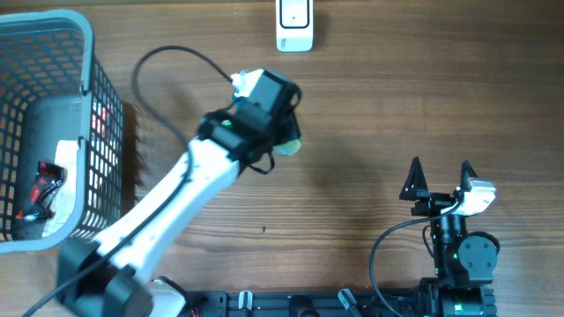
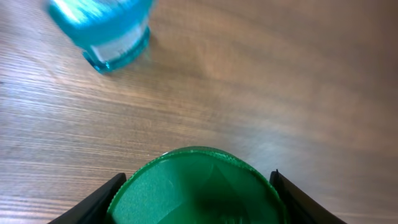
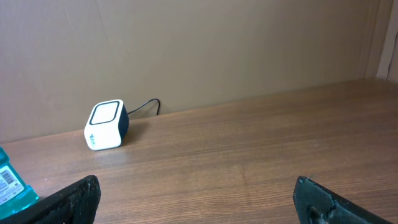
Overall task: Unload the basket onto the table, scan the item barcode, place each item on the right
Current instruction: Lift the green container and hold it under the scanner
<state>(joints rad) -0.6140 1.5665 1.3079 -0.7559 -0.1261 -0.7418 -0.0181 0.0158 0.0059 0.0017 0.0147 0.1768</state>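
Note:
In the left wrist view a round green lid (image 2: 196,190) of the item fills the space between my left gripper's (image 2: 198,199) two black fingers, which press against its sides. From overhead, a pale green edge of this item (image 1: 288,146) shows under the left gripper (image 1: 280,132), mid-table. The white barcode scanner (image 1: 294,25) stands at the table's far edge, also seen in the right wrist view (image 3: 106,124). My right gripper (image 1: 439,179) rests at the near right, open and empty, with its fingers (image 3: 78,199) spread wide over bare wood.
A blue bottle (image 2: 106,28) stands on the table beyond the left gripper. Its barcode label (image 3: 9,183) shows at the left edge of the right wrist view. A grey wire basket (image 1: 84,62) holding packets sits at the far left. Cables loop around the left arm.

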